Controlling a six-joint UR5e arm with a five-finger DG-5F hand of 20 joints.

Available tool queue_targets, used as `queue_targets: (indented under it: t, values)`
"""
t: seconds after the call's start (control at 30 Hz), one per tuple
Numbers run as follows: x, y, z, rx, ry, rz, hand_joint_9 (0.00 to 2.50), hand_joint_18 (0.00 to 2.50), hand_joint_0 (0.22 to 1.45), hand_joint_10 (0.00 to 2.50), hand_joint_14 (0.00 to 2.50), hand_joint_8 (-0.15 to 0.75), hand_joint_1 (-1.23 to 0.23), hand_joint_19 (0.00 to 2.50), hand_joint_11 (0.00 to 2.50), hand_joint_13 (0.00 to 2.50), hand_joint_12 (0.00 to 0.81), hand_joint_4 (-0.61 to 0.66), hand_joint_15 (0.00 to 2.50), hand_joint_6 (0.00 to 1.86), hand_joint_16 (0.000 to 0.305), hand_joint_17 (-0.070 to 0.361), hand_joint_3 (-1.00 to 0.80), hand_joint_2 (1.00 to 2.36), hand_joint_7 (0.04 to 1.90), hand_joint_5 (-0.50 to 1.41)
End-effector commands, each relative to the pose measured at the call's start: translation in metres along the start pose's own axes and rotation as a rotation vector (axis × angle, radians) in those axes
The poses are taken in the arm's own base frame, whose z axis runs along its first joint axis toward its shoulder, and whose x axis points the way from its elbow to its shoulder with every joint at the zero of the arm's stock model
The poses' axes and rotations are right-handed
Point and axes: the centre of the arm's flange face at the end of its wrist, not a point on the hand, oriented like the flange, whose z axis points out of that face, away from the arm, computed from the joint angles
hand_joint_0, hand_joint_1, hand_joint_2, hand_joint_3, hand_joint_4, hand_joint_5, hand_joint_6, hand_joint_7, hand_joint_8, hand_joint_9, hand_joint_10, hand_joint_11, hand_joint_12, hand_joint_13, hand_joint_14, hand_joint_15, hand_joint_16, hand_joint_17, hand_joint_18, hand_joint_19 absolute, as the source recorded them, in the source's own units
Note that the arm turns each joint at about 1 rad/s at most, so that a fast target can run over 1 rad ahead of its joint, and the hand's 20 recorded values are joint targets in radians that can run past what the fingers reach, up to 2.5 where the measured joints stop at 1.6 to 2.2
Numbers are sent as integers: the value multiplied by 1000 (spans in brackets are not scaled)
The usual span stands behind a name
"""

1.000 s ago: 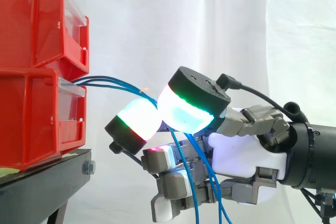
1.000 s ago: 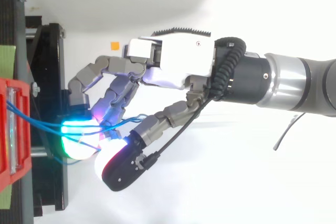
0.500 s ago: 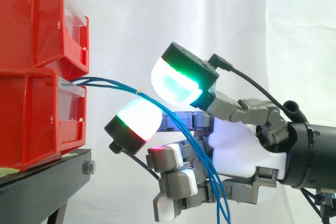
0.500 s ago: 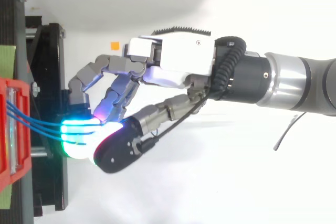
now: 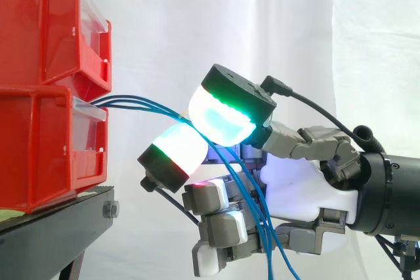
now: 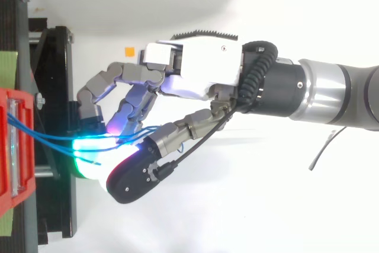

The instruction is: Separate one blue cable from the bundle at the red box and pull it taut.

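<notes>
Currently hand [image 5: 302,188] fingers [image 5: 216,227] curled, pinching blue cables [image 5: 141,103] between glowing pads [image 5: 226,113] near red box [image 5: 46,142]; cables arc down past palm.

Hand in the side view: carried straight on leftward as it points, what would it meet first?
Probably the front of the lower red bin, where the blue cables emerge; both views line the hand up with it.

Two red bins [image 5: 41,152] (stacked) and three blue cables [image 5: 147,104].
</notes>
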Motion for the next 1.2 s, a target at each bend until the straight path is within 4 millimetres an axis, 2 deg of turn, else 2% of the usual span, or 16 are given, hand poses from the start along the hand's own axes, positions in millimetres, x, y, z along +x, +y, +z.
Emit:
queue_targets:
  t: [0.0, 0.03, 0.07, 0.17, 0.33, 0.57, 0.67, 0.7, 0.73, 0.87, 1.0, 1.1, 1.17]
  values:
    - [0, 0, 0, 0, 0, -1, 1042, 817, 812, 13, 27, 320, -903, 715, 1130, 1219, 345, -69, 976, 948, 30, 66, -487, 1001, 1088, -177]
    - [0, 0, 0, 0, 0, -1, 1043, 833, 811, 14, 25, 319, -909, 703, 1155, 1221, 347, -36, 977, 952, 30, 67, -500, 1000, 1057, -178]
    - [0, 0, 0, 0, 0, -1, 1094, 883, 791, 7, 28, 319, -914, 690, 1307, 1227, 346, 20, 993, 960, 31, 69, -500, 1000, 1027, -180]
    - [0, 0, 0, 0, 0, -1, 1120, 915, 744, 2, 29, 316, -925, 698, 1465, 1229, 348, 83, 1015, 969, 32, 71, -500, 1000, 988, -181]
    - [0, 0, 0, 0, 0, 1, 1068, 927, 656, 46, 29, 311, -1034, 711, 1463, 1206, 347, 89, 1022, 975, 33, 74, -500, 1000, 952, -187]
    - [-1, 0, 0, 0, 5, 1, 1039, 935, 562, 61, 28, 314, -1069, 740, 1428, 1193, 356, 95, 1026, 978, 35, 79, -500, 1000, 915, -190]
    - [0, 2, 1, -3, 5, 1, 1072, 954, 532, 37, 26, 323, -1001, 754, 1406, 1214, 364, 48, 1029, 969, 37, 84, -500, 1000, 868, -185]
    - [1, 2, 1, -3, 6, 0, 1104, 963, 515, 1, 25, 327, -806, 757, 1408, 1236, 368, 21, 1021, 939, 38, 85, -500, 1000, 914, -170]
    - [1, 2, 1, -3, 6, 0, 1123, 957, 527, 2, 26, 321, -710, 762, 1368, 1250, 364, -8, 1026, 927, 37, 84, -500, 1000, 918, -163]
    - [-1, 1, 1, -2, 5, 1, 1144, 931, 583, 5, 27, 304, -425, 800, 1373, 1257, 339, 1, 1054, 891, 34, 76, -500, 1000, 928, -153]
    - [-2, 4, 2, -8, 6, 3, 1142, 907, 612, 7, 27, 305, -387, 811, 1367, 1258, 332, 27, 1042, 881, 32, 72, -500, 1000, 958, -153]
    - [-3, 5, 3, -10, 11, 3, 1141, 891, 624, 6, 26, 304, -428, 815, 1372, 1258, 329, 43, 1052, 881, 31, 70, -500, 1000, 938, -153]
    - [-3, 3, 2, -7, 11, 3, 1136, 889, 623, 6, 26, 303, -508, 816, 1374, 1257, 334, 54, 1046, 882, 31, 71, -429, 1006, 940, -154]
